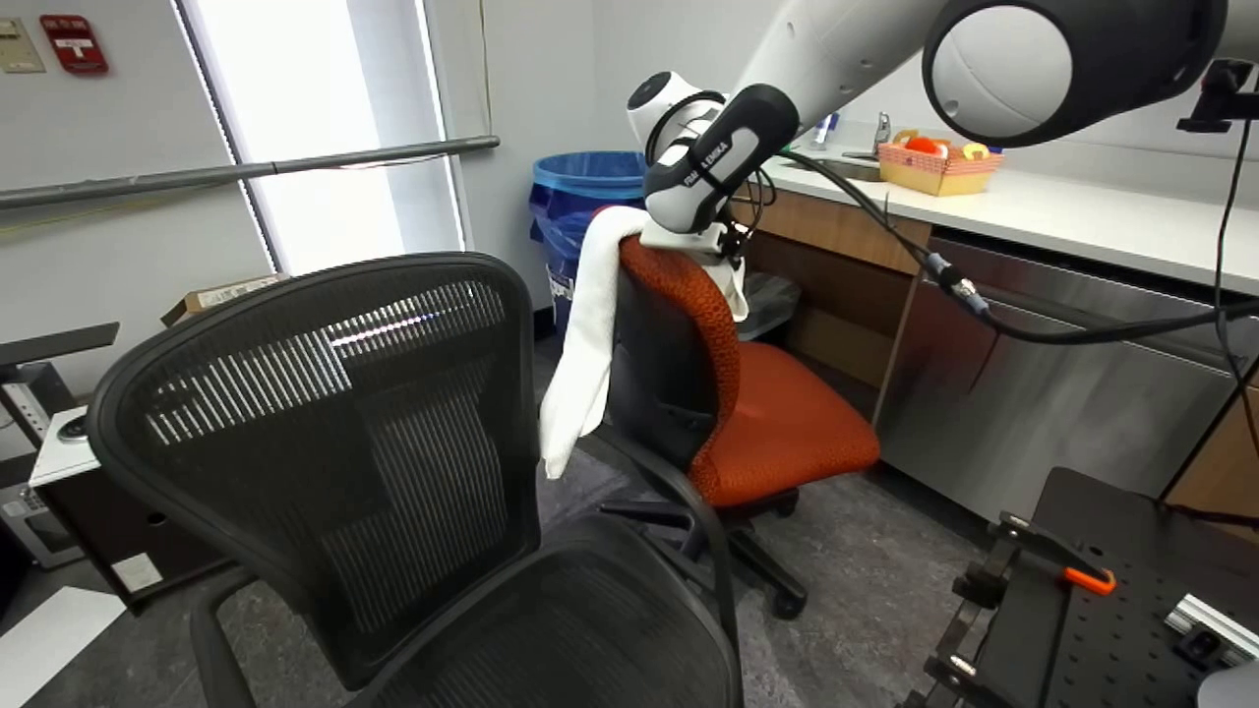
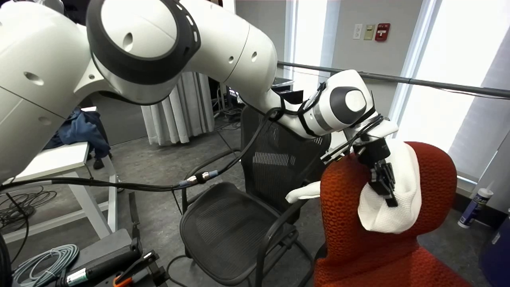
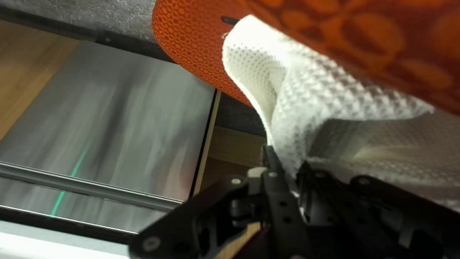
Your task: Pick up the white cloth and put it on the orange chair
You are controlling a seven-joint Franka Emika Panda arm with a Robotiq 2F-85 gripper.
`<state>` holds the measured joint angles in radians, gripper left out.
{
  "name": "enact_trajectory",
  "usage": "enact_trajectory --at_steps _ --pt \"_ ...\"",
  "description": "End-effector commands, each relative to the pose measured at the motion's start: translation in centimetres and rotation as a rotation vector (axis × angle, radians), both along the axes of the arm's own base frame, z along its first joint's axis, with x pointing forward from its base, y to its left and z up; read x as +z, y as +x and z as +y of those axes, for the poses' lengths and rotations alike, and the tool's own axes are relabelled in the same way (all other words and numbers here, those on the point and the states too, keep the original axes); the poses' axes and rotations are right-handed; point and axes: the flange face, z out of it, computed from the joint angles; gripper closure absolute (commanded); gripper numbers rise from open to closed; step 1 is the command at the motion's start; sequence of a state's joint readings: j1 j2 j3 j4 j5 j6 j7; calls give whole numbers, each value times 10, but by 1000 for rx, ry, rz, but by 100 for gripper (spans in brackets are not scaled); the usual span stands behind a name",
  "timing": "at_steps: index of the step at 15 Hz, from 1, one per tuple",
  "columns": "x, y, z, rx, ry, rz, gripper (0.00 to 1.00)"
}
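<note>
The white cloth (image 1: 588, 334) lies over the top of the backrest (image 2: 436, 183) of the orange chair (image 1: 797, 423). Its longer end hangs down behind the backrest, and a shorter fold hangs in front, against the upholstery. The gripper (image 3: 288, 166) is on the front side of the backrest, its jaws drawn nearly together with a pinch of the shorter fold between them, as the wrist view shows. The arm (image 2: 235, 44) reaches in from one side of the orange chair. Of the task, the lift and the carry appear complete, since the backrest seems to bear most of the fabric. Placement is thus judged nearly finished, though not ended while the fabric is gripped. What remains, in all likelihood, is the release: the jaws must part, and the gripper must leave without dragging the fold off the backrest. Farther out, a black chair (image 1: 423, 482) stands near the orange chair, behind its backrest; whether the tip of the longer end touches it cannot be told. A steel appliance (image 1: 1033, 383) and a counter (image 1: 1102, 221) stand ahead of the orange chair's seat, and a blue-lined bin (image 1: 561, 216) stands on the side of the orange chair opposite the arm.
</note>
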<state>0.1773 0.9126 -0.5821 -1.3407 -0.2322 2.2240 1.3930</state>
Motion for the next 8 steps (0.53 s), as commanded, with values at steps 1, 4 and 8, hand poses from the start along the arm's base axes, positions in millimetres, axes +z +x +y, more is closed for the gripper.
enact_trajectory --at_steps 1,4,8 --pt "2 1 -1 -1 0 -2 100" --pt "2 1 -2 -1 0 -3 100" --pt "5 13 21 75 -6 -7 58"
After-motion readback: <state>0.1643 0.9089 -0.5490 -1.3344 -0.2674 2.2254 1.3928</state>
